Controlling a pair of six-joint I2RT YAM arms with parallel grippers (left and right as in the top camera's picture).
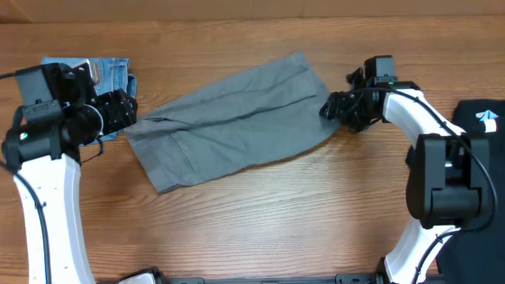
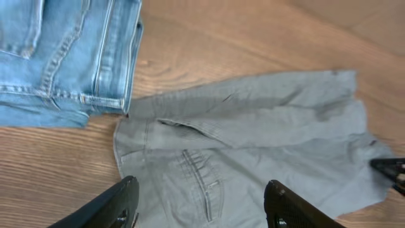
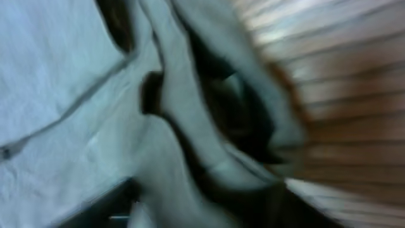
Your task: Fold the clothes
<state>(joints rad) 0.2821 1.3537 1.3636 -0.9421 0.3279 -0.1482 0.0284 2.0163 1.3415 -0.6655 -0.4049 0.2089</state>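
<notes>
The grey shorts [image 1: 237, 122] lie spread slantwise across the middle of the table, waistband end at the left. My left gripper [image 1: 130, 110] is part open, high above the table near their left edge. In the left wrist view its fingers [image 2: 202, 212] straddle the grey shorts [image 2: 253, 139] near a slit pocket. My right gripper [image 1: 335, 109] is at the shorts' right edge. The right wrist view is blurred and shows bunched grey cloth [image 3: 190, 126] between the fingers [image 3: 209, 196], and the gripper is still closing on it.
Folded blue denim shorts [image 1: 110, 75] lie at the far left behind my left gripper, also in the left wrist view [image 2: 63, 57]. A black object with a blue mark [image 1: 481, 118] sits at the right edge. The table is wood [image 1: 276, 221].
</notes>
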